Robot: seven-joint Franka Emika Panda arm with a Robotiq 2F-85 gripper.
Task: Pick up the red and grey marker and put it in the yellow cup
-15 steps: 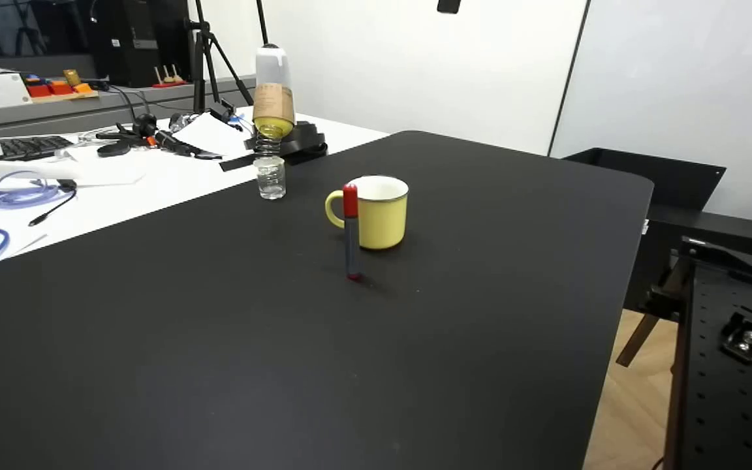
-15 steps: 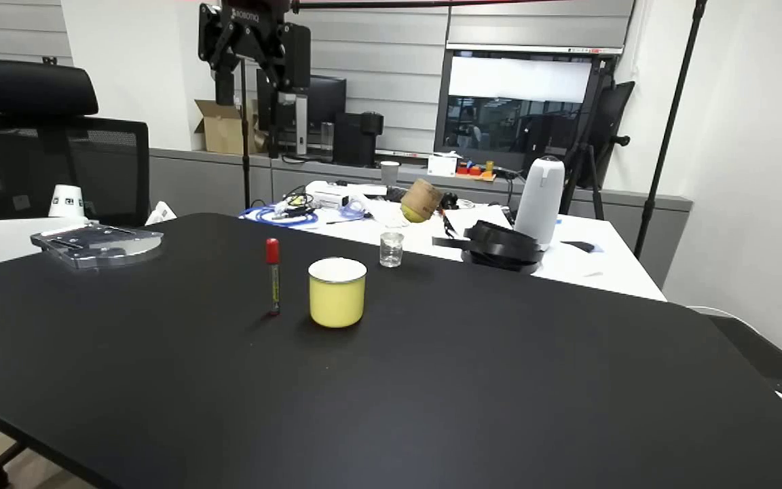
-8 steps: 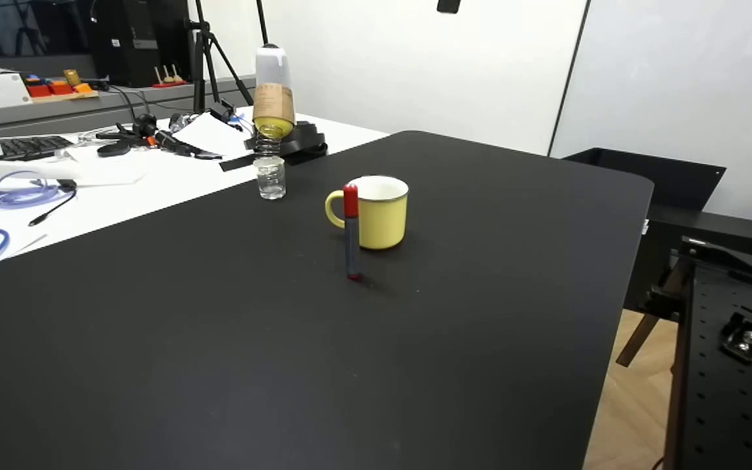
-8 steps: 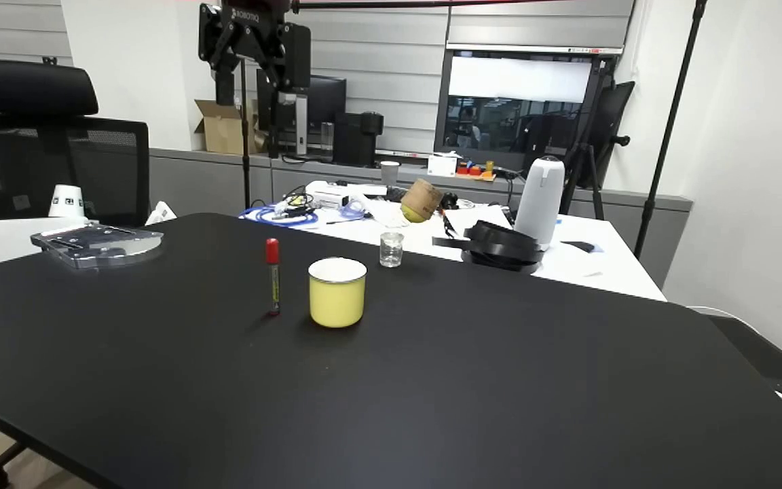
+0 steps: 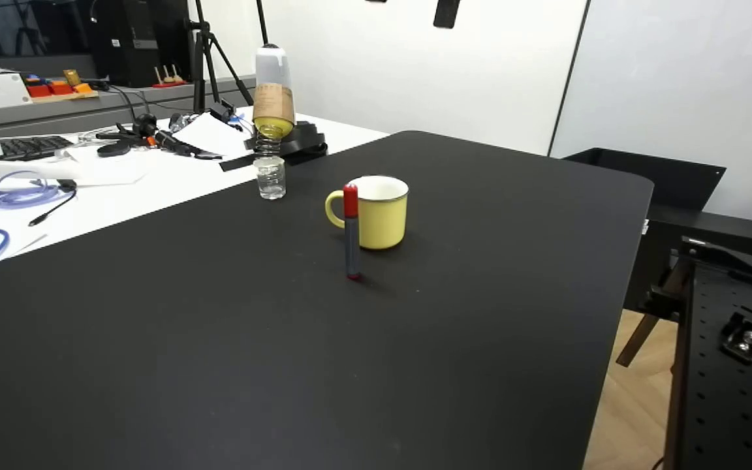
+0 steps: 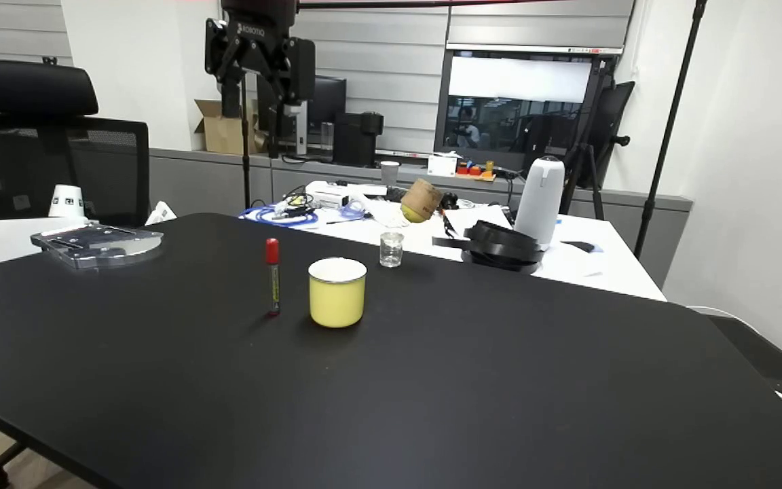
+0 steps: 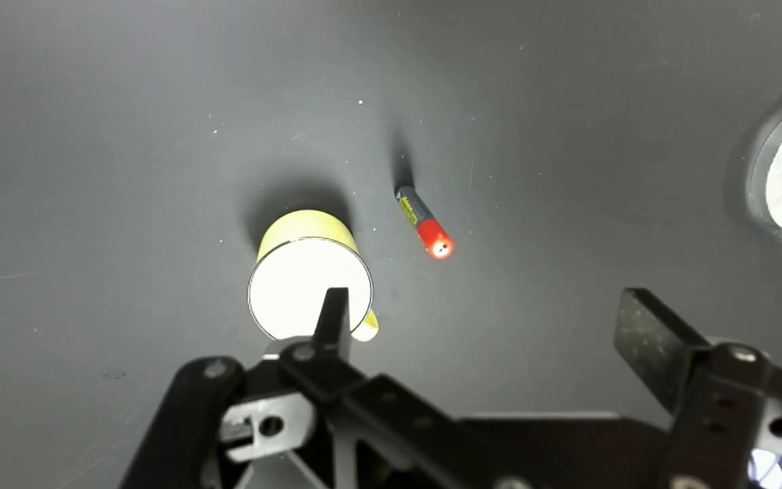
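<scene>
The red and grey marker [image 5: 351, 235] stands upright on the black table, red cap up. It also shows in an exterior view [image 6: 273, 275] and in the wrist view [image 7: 425, 223]. The yellow cup [image 5: 382, 219] stands upright close beside it, apart from it, with its handle on one side; it also shows in an exterior view [image 6: 337, 302]. My gripper [image 6: 253, 121] hangs high above the table, open and empty. In the wrist view the gripper [image 7: 486, 295] has its fingers wide apart; one finger overlaps the cup [image 7: 306, 227], and the marker shows beyond the fingertips.
A small clear glass [image 6: 391, 250] stands at the table's edge by a white desk [image 6: 608, 255] with cables, a headset and a white speaker [image 6: 540, 200]. A flat clear plastic block [image 6: 102, 246] lies on the table's far side.
My gripper has come down a little and shifted slightly; more of its fingertips shows at the top of an exterior view. The marker and cup have not moved.
</scene>
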